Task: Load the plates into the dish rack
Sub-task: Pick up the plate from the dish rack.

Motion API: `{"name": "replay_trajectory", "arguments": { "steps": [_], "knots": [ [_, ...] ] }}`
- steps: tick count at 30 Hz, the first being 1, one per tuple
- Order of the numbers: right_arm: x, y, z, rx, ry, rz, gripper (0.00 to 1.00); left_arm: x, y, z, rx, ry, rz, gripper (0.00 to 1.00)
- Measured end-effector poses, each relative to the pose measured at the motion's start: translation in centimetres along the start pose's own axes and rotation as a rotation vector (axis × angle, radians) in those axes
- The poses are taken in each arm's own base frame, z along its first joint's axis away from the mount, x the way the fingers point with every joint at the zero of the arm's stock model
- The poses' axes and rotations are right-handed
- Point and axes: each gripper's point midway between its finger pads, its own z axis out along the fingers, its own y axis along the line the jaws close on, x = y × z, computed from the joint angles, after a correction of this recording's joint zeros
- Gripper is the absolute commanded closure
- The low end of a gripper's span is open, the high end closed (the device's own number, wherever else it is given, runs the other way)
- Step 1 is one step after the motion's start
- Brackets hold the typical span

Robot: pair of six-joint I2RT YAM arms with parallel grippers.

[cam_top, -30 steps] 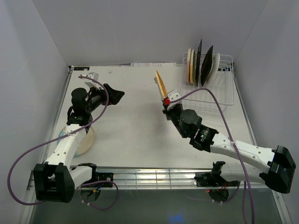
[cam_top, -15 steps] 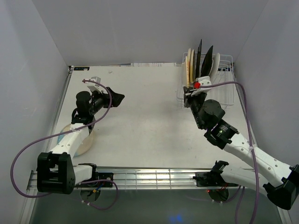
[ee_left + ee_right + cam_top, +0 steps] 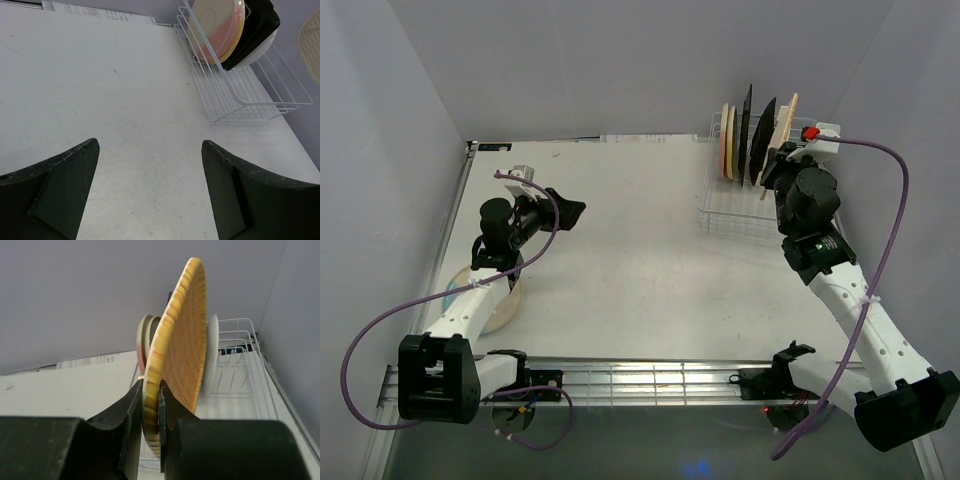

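My right gripper (image 3: 778, 160) is shut on the lower edge of the round orange ribbed plate (image 3: 786, 118), holding it on edge above the right part of the white wire dish rack (image 3: 716, 216). In the right wrist view the fingers clamp the orange plate (image 3: 182, 350) at its rim, with my right gripper (image 3: 151, 407) just in front of a white plate (image 3: 213, 347) standing in the rack (image 3: 240, 367). Pink-cream, yellow-cream and black plates (image 3: 740, 140) stand in the slots. My left gripper (image 3: 570, 210) hangs open over bare table, and its view shows the left gripper (image 3: 150, 185) holding nothing.
A round cream plate with a blue rim (image 3: 504, 302) lies flat on the table at the left, partly under my left arm. The side walls stand close to the rack and to the left arm. The left wrist view also shows the rack (image 3: 250, 97) ahead at the right.
My right arm has swung right and back, carrying the orange plate from mid-table to above the rack. The left arm has barely shifted and stays open.
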Motion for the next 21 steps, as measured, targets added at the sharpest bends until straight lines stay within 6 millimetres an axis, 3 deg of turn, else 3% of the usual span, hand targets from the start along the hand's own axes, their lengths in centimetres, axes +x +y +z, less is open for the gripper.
{"name": "replay_trajectory", "arguments": {
  "steps": [10,17,21],
  "knots": [
    [1.7,-7.5,3.0,0.125,0.054,0.089,0.92,0.1,-0.1,0.0,0.010,0.004,0.008,0.06],
    [4.5,-9.8,4.9,0.120,0.134,0.128,0.92,0.2,-0.5,-0.1,0.035,0.013,0.018,0.06],
    [5.0,-10.7,5.4,0.103,0.148,0.132,0.92,0.4,-0.8,-0.1,0.051,0.020,0.023,0.06]
  ]
}}
